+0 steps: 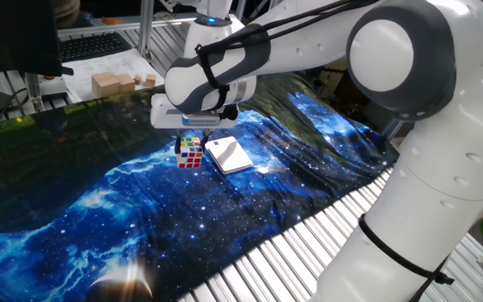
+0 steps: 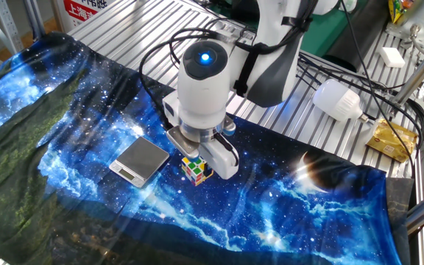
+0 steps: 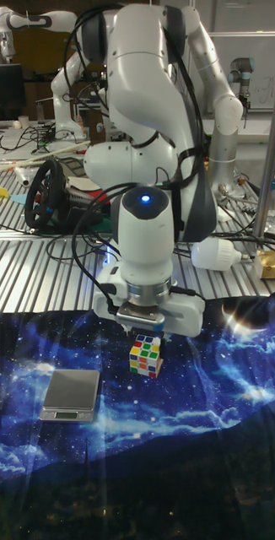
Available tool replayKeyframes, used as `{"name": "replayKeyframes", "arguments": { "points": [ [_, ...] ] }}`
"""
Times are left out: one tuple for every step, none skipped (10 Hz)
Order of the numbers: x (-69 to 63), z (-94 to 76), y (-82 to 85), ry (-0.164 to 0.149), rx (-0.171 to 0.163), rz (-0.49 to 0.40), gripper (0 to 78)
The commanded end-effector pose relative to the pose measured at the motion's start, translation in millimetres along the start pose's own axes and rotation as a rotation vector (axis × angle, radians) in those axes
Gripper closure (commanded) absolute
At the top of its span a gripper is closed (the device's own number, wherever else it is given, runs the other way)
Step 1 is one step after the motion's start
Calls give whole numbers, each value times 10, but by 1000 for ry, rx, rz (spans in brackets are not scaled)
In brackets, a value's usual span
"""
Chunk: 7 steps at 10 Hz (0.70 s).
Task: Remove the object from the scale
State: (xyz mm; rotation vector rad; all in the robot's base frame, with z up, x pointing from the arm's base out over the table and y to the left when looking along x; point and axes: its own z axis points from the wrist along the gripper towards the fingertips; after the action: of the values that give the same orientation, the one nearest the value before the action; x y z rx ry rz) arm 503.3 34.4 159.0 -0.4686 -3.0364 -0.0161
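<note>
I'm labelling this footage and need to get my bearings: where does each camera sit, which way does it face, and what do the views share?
One fixed view: beside the arm, looking along its white links down at the puzzle cube and scale.
The other fixed view: high across the table, facing the arm's base; the tool grips the cube.
Tall fixed view: low at the table's edge, facing the arm head-on.
All three share the cube, scale and galaxy cloth.
</note>
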Motion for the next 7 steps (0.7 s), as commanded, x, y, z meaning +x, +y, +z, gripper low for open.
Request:
{"name": "replayKeyframes", "arguments": {
  "points": [
    [-27, 293, 91, -21, -13, -137, 763],
    [-25, 300, 92, -21, -13, -140, 763],
    [-21, 310, 91, -21, -11, -142, 763],
    [-18, 322, 92, -21, -11, -144, 763],
    [-22, 353, 98, -22, -11, -149, 763],
    [-27, 387, 104, -26, -12, -151, 763],
    [-29, 402, 106, -27, -12, -152, 763]
  ]
}}
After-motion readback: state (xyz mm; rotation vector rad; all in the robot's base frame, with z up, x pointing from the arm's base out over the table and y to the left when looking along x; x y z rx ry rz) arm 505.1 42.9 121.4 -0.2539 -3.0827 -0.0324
